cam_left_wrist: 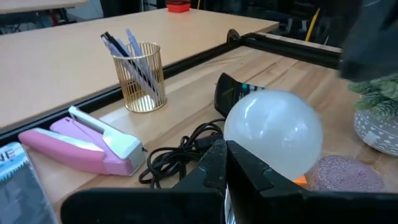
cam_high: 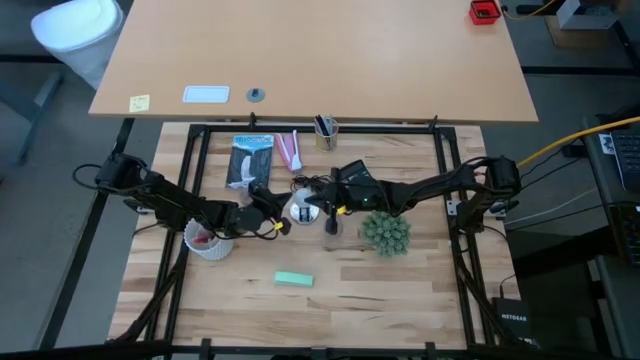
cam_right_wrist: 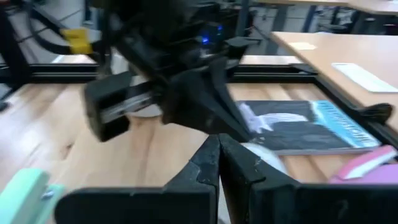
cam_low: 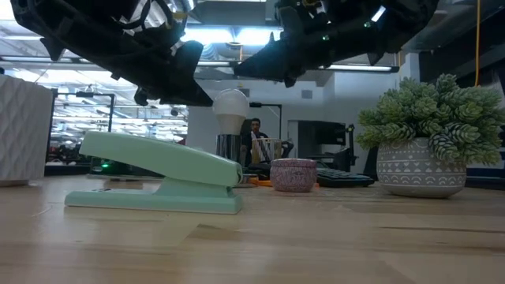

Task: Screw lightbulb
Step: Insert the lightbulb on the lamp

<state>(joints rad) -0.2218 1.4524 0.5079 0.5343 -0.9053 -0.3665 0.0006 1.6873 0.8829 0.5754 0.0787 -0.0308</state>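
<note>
The frosted-white lightbulb (cam_low: 231, 107) stands upright with its lower end in a silver cylinder (cam_low: 229, 147) at the table's middle. It is also seen in the high view (cam_high: 301, 210). My left gripper (cam_left_wrist: 227, 152) comes level from the table's left, shut. Its tips are right beside the lightbulb (cam_left_wrist: 273, 132), low on its round side. My right gripper (cam_right_wrist: 219, 147) comes from the table's right, shut. In the low view it hangs a little above and beside the bulb's top. In its own view it faces the left gripper, with the bulb (cam_right_wrist: 264, 159) just past its fingers. My left gripper's shut fingers (cam_left_wrist: 249, 171) stand against the lower side of the lightbulb's globe (cam_left_wrist: 249, 146), coming level from the table's left. Whether they touch it I cannot tell. The bulb stays upright on the silver cylinder.
A mint stapler (cam_high: 293, 279) lies toward the near edge. A potted plant (cam_high: 385, 232) stands right of the bulb and a white cup (cam_high: 208, 241) left of it. Behind are a pink stapler (cam_left_wrist: 81, 146), a gold pen holder (cam_left_wrist: 142, 78) and a black cord (cam_left_wrist: 177, 155). A pink tin (cam_low: 293, 174) stands just right of the bulb.
</note>
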